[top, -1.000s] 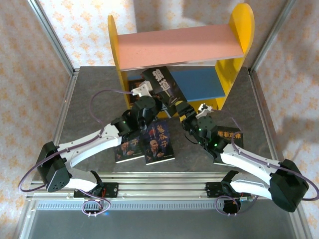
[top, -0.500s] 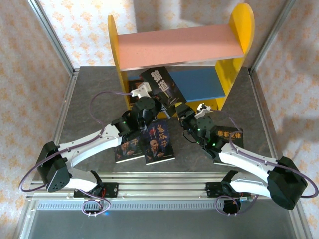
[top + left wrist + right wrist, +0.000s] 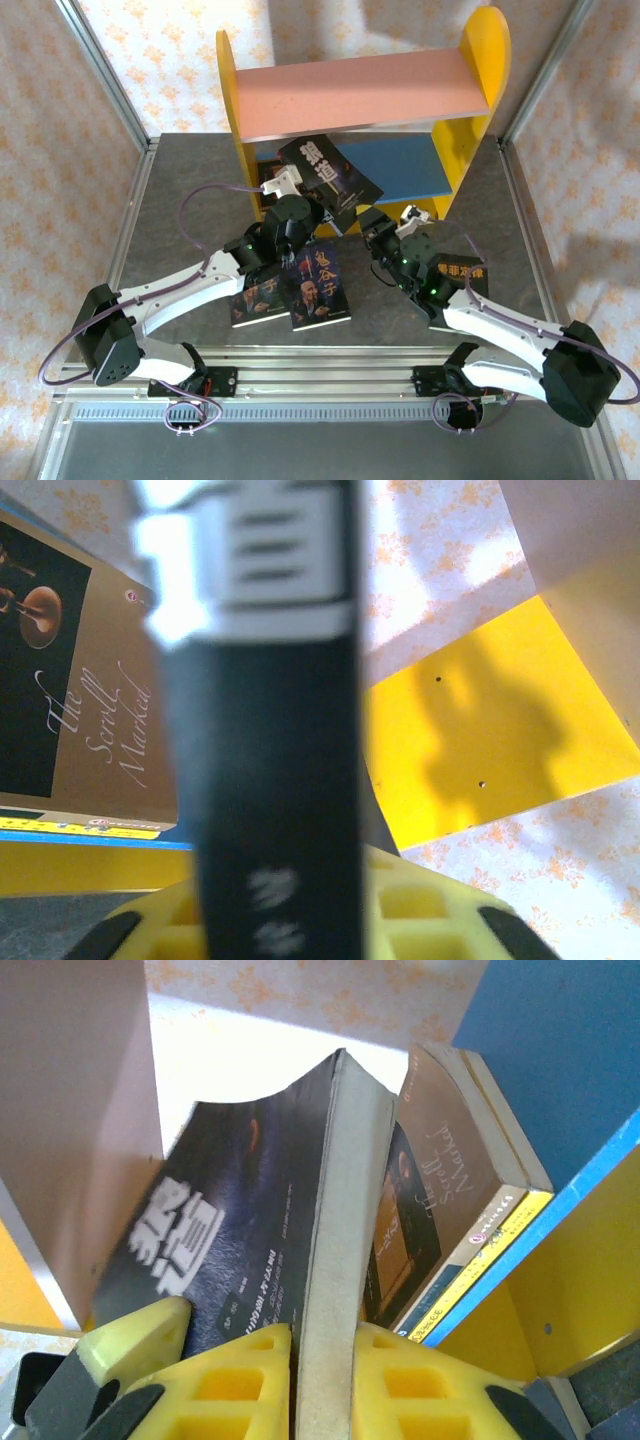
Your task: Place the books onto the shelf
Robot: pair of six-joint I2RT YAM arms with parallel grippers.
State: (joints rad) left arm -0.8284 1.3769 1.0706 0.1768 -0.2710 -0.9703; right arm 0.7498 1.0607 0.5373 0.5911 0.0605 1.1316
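A dark book (image 3: pixel 330 172) with large white characters hangs tilted in front of the shelf's blue lower board (image 3: pixel 405 165). My left gripper (image 3: pixel 314 214) is shut on its spine (image 3: pixel 270 780), which sits between the yellow fingers (image 3: pixel 420 915). My right gripper (image 3: pixel 368 222) is shut on its page edge (image 3: pixel 335 1210); the yellow pads (image 3: pixel 245 1370) press on both sides. A tan-brown book (image 3: pixel 430 1190) leans on the lower board just beyond, and it lies left of the spine (image 3: pixel 90 730) in the left wrist view. The pink upper board (image 3: pixel 360 95) is bare.
Two dark books (image 3: pixel 262 298) (image 3: pixel 318 288) lie side by side on the grey table between the arms. Another book (image 3: pixel 462 270) lies under my right arm. The shelf's yellow side panel (image 3: pixel 480 720) stands at the right. Metal frame posts (image 3: pixel 105 75) flank the table.
My right gripper has reached the dark book's lower right edge and shut on it. The book has swung slightly to the right. The left arm has hardly moved.
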